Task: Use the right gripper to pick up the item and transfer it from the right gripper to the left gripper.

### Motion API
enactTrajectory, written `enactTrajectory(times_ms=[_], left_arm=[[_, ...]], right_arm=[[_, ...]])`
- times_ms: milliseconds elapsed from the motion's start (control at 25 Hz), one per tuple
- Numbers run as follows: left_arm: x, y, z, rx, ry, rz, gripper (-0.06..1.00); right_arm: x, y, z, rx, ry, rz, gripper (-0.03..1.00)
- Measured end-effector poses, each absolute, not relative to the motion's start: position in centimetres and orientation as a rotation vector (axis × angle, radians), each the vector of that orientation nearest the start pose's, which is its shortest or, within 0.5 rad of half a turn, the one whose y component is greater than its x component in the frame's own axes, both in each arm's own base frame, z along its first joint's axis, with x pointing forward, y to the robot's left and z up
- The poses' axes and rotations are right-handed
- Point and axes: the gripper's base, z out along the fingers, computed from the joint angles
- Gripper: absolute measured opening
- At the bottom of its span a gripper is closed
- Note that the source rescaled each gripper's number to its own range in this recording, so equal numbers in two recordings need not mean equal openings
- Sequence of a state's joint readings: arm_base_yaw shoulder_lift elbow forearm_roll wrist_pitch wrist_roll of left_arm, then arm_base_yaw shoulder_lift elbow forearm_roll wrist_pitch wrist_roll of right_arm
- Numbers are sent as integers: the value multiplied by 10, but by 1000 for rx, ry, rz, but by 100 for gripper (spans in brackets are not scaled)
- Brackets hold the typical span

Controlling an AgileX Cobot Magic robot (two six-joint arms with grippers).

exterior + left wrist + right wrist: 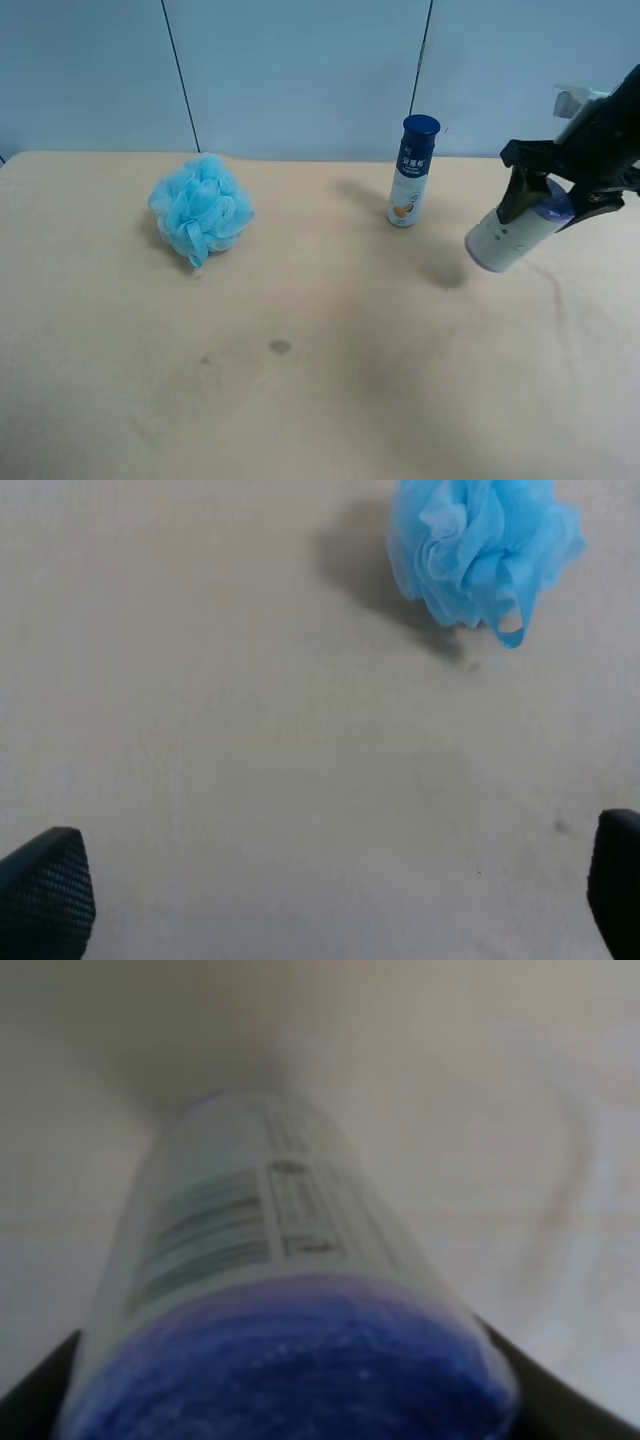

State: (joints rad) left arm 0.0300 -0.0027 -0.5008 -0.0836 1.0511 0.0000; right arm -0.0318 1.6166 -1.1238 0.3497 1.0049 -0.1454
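The right gripper [545, 204] is clamped on the foil-topped end of the item [503, 241] and holds it tilted in the air above the table [320, 400]. A navy-capped bottle [413, 172] stands nearby. The left gripper [330, 880] hangs with jaws wide apart, and the blue pouf [485, 545] lies ahead of it.

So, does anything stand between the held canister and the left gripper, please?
Nothing visible does: the canister hangs lifted in the right gripper, clear of the bath pouf and navy-capped bottle. The left gripper is open.

pouf [200, 210], bottle [412, 172] on table [320, 400] | canister [508, 240] aloft in right pincer [550, 205]
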Motion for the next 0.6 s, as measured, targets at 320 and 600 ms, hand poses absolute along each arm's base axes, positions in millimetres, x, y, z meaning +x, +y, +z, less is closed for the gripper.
enactTrajectory(times_ms=[320,600], left_arm=[[-5,-7,278,-27,2029,-81,100],[-5,-7,278,-27,2029,-81,100]], right_arm=[[303,39,248,-34,2879,823,4],[302,48,255,-82,2811,1005,3]])
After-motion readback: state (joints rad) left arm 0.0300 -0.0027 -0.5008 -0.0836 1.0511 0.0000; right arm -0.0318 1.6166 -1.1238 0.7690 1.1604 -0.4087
